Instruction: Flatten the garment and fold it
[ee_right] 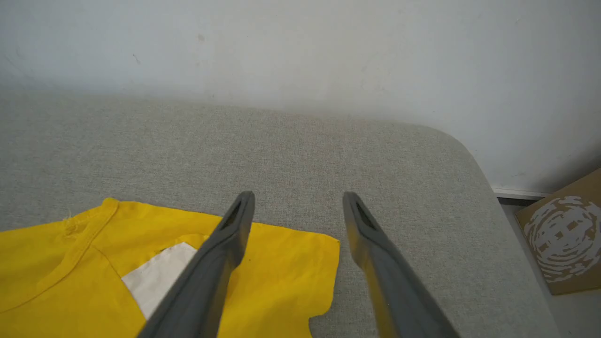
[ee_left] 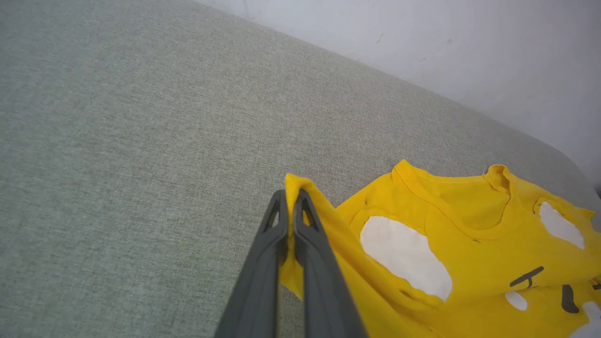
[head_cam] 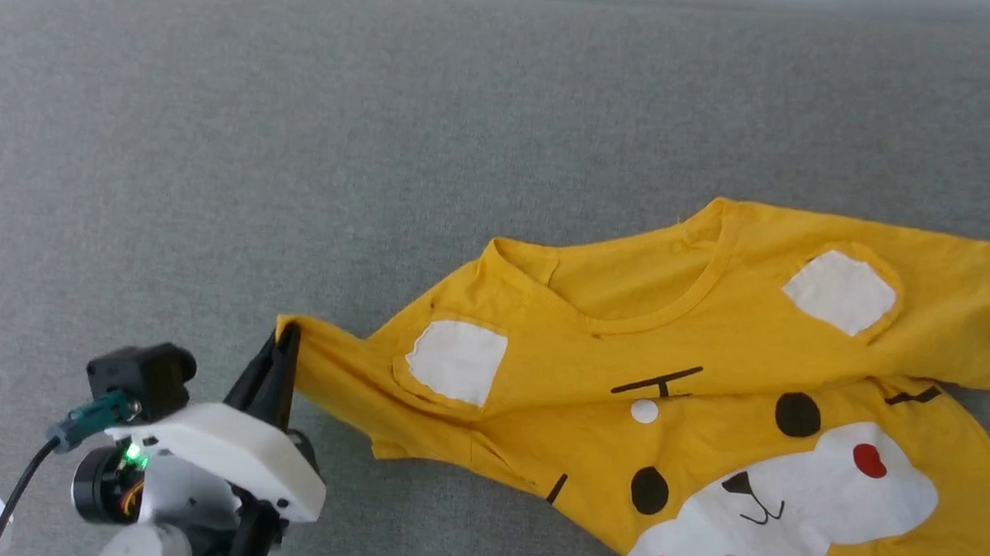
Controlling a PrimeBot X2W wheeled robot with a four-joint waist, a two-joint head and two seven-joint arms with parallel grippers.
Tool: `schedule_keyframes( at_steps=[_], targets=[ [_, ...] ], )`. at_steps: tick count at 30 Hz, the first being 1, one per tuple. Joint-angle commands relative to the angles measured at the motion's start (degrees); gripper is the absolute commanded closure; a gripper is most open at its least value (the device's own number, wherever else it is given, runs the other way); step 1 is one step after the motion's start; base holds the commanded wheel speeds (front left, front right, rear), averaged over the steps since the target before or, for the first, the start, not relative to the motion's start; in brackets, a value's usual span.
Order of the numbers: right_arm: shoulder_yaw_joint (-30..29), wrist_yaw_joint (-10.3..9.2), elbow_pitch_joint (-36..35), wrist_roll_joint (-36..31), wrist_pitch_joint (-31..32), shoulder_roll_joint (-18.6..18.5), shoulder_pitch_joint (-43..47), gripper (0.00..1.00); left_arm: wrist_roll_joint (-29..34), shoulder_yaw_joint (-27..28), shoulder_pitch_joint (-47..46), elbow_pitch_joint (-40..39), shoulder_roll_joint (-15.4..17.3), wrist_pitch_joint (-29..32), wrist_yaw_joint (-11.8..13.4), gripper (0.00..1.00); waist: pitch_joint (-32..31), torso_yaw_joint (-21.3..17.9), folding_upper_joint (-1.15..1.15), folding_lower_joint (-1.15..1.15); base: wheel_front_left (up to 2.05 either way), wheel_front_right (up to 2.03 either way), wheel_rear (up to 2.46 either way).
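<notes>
Head view: we find the yellow garment (head_cam: 711,394) rumpled on grey woven upholstery (head_cam: 298,128), its sleeve tip pinched by the left gripper (head_cam: 287,334). Left wrist view: jaws clamped on cloth. Right wrist view: right gripper (ee_right: 298,202) spread wide, empty, at the other sleeve.

Rumpled yellow tiger-print garment (head_cam: 711,394), face-up

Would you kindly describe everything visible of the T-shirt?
The T-shirt is bright yellow soft cloth, short-sleeved, round-necked, printed with a cartoon face: white ears and muzzle, black eyes and stripes, red cheek dots. It lies face up, creased, on the grey cushion. The shut left end effector pinches one sleeve's edge; the open right end effector is poised at the other sleeve.
</notes>
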Motion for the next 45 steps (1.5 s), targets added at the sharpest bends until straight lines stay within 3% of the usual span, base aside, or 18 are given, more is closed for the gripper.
schedule_keyframes(
  at_steps=[1,8,18,19,20,21,31,39,45],
  targets=[
    [-0.14,-0.11,1.89,0.26,1.18,-1.55,-2.18,0.00,0.58,-0.23,-1.65,-0.18,-0.44,-0.40,-0.60,1.00,4.17,0.72,0.00,-0.01,0.00,0.00,0.00],
    [-1.85,-0.11,11.52,0.82,6.54,-4.43,-7.17,0.00,1.25,-1.48,-5.06,0.53,-1.36,-0.57,-1.18,1.00,8.12,2.25,0.00,-0.01,0.00,0.00,0.00],
    [-2.73,-0.11,18.35,1.01,7.84,-3.85,-8.45,0.00,1.49,-2.17,-6.58,0.95,-1.71,-0.46,-1.21,1.00,9.95,3.32,0.00,-0.01,0.00,0.00,0.00],
    [-2.93,-0.11,19.04,1.45,8.61,-3.47,-8.51,0.20,1.49,-2.16,-6.63,0.96,-1.68,-0.42,-1.16,1.00,9.99,3.31,0.00,-0.01,0.00,0.00,0.00],
    [-3.45,-0.11,19.72,1.94,9.49,-2.95,-8.64,0.73,1.50,-2.14,-6.67,0.97,-1.64,-0.37,-1.10,1.00,9.97,3.29,0.00,-0.01,0.00,0.00,0.00],
    [-4.28,-0.11,20.30,2.28,10.33,-2.34,-8.84,1.00,1.51,-2.12,-6.71,1.00,-1.59,-0.31,-1.03,1.00,9.91,3.24,0.00,-0.01,0.00,0.00,0.00],
    [-2.27,-0.11,16.81,1.89,6.32,-0.52,-10.79,1.00,2.29,-1.78,-10.32,3.07,0.51,0.19,-2.52,1.00,3.94,1.17,0.00,-0.01,0.00,0.00,0.00],
    [2.58,-0.11,11.64,4.43,1.79,0.27,-17.04,1.00,6.96,-3.68,-24.66,9.28,6.00,4.18,-7.74,1.00,-5.99,-1.06,0.00,-0.01,0.00,0.00,0.00],
    [6.88,-0.11,13.17,3.79,-1.53,-0.27,-25.35,1.00,9.22,-4.02,-36.85,15.68,9.09,6.55,-11.87,1.00,-12.45,-2.93,0.00,-0.01,0.00,0.00,0.00]
  ],
)
